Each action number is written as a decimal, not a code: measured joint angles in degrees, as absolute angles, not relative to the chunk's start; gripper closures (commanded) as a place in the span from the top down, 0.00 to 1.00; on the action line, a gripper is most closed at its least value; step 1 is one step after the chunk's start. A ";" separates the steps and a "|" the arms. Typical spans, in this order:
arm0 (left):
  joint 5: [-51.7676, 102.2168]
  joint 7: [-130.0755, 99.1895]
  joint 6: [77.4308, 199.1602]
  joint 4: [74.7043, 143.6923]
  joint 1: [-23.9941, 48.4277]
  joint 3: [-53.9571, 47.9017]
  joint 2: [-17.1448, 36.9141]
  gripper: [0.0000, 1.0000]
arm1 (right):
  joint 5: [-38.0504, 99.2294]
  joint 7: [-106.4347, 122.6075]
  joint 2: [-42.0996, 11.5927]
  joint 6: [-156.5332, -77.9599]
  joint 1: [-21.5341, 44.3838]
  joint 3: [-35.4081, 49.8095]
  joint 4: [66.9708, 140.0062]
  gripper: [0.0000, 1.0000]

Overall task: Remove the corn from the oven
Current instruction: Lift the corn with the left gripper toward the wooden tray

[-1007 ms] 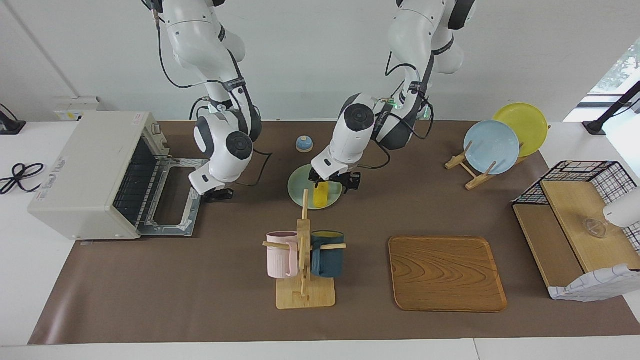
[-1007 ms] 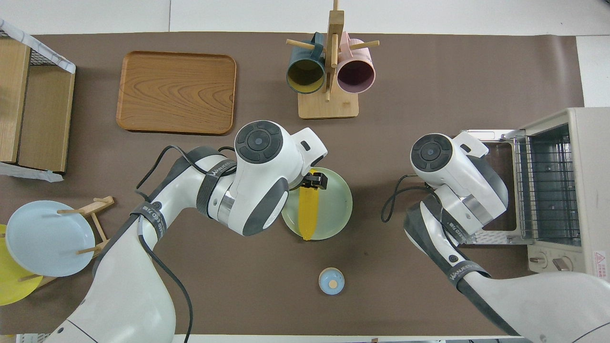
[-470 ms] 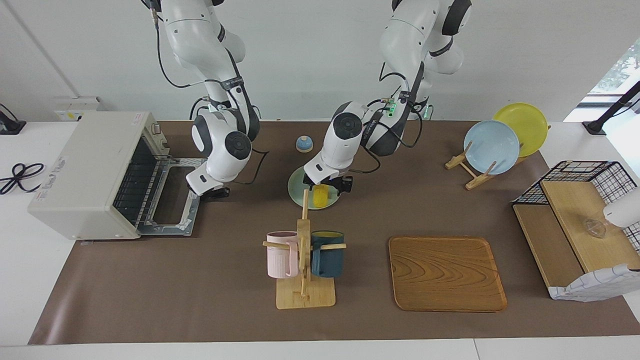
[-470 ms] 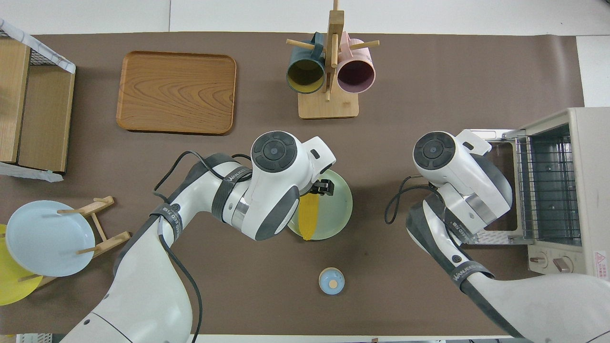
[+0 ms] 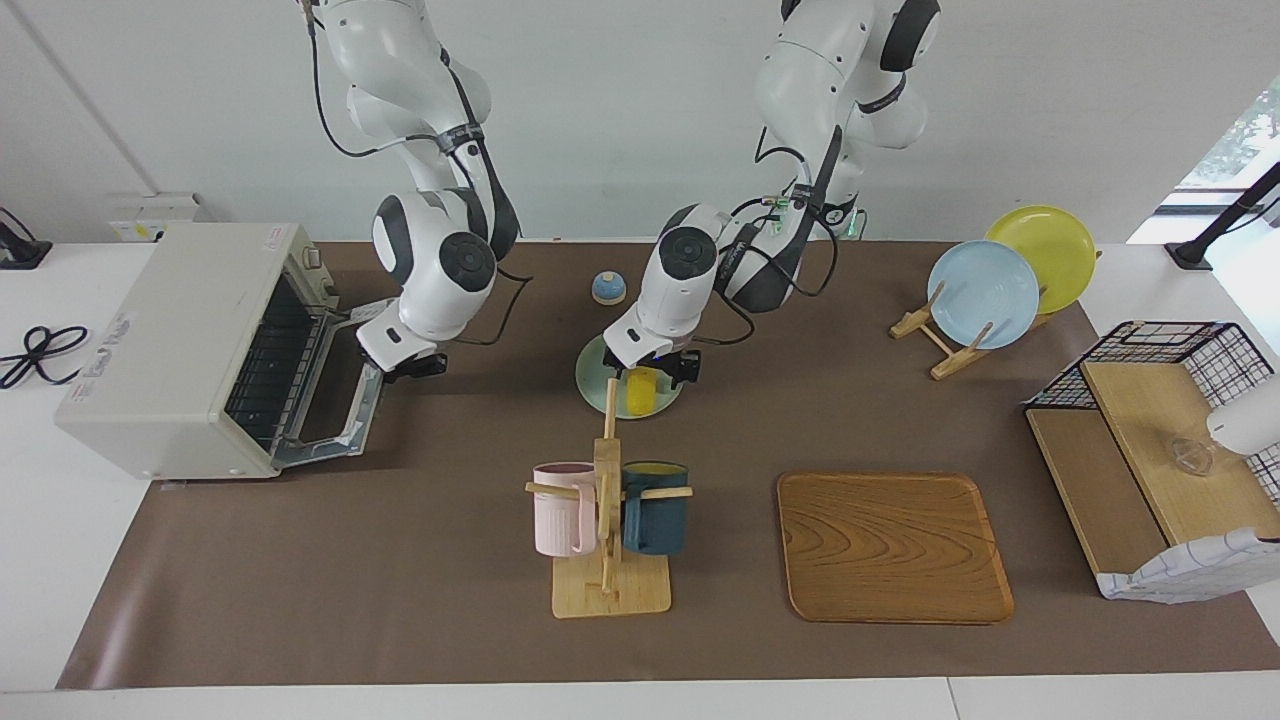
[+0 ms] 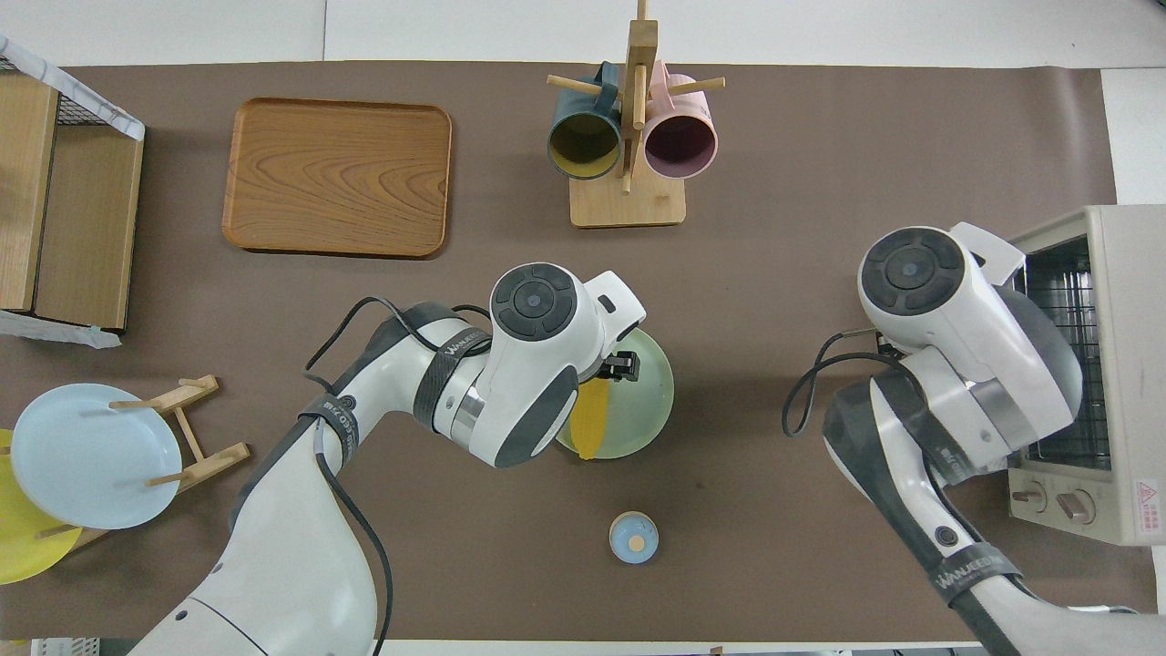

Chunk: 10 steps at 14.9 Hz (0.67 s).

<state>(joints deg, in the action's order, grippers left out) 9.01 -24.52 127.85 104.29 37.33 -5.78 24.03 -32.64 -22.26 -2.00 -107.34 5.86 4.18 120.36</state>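
The yellow corn (image 5: 640, 392) (image 6: 590, 424) lies on a pale green plate (image 5: 596, 378) (image 6: 649, 401) at the middle of the table. My left gripper (image 5: 655, 368) hovers just over the corn's thicker end, open and holding nothing; one finger (image 6: 623, 365) shows under the wrist from above. The off-white oven (image 5: 185, 330) (image 6: 1125, 364) stands at the right arm's end of the table. Its door (image 5: 335, 405) is tilted partway up. My right gripper (image 5: 412, 368) is shut and sits against the door's outer edge. In the overhead view the arm hides that gripper.
A wooden mug rack (image 5: 608, 520) with a pink and a dark blue mug stands farther from the robots than the plate, a wooden tray (image 5: 893, 545) beside it. A small blue lid (image 5: 608, 288) lies nearer. A plate stand (image 5: 985, 290) and wire basket (image 5: 1170, 345) are at the left arm's end.
The oven door has swung from lying flat to partway up as my right gripper rose and moved toward the oven. My left gripper has come down a little toward the corn, which stays on the plate.
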 measured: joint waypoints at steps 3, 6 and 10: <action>9.01 -26.02 127.96 104.66 37.90 -5.77 24.04 0.00 | -32.71 -18.70 0.91 -106.05 1.44 4.05 119.49 0.00; 9.00 -27.29 128.03 104.58 38.00 -5.77 23.98 0.00 | -32.95 -15.57 1.87 -105.95 -2.36 3.86 118.70 0.00; 9.00 -29.03 126.91 103.05 37.68 -5.03 23.37 0.00 | -32.97 -14.99 1.85 -105.93 -3.35 3.85 118.39 0.00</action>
